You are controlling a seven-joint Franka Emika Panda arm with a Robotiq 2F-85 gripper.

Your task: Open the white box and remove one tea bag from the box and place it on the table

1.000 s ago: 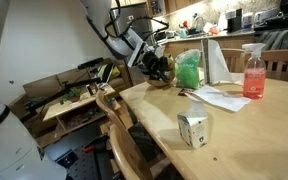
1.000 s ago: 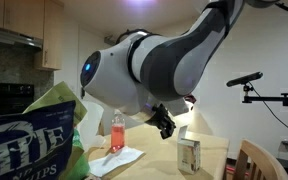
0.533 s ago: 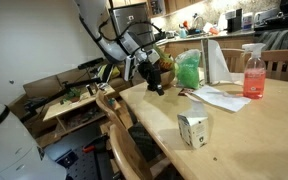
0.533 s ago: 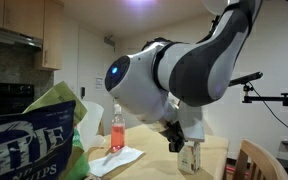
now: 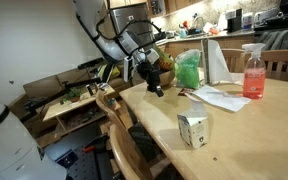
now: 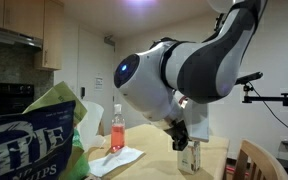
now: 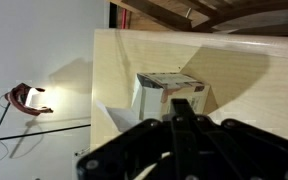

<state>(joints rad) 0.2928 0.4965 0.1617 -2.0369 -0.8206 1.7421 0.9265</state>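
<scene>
The white box stands upright on the light-wood table near its front edge, flap up. It also shows in an exterior view, partly behind my arm, and in the wrist view, just beyond my fingertips. My gripper hangs over the table, close to the box. It also shows in an exterior view. In the wrist view the fingers lie together, shut and empty. No tea bag is in view.
A pink spray bottle, a green bag and flat white paper sheets sit at the table's back. A wooden chair stands at the table's left edge. A chip bag fills the foreground.
My arm has swung down and toward the table, bringing the gripper lower and nearer the white box. The box has not moved.
</scene>
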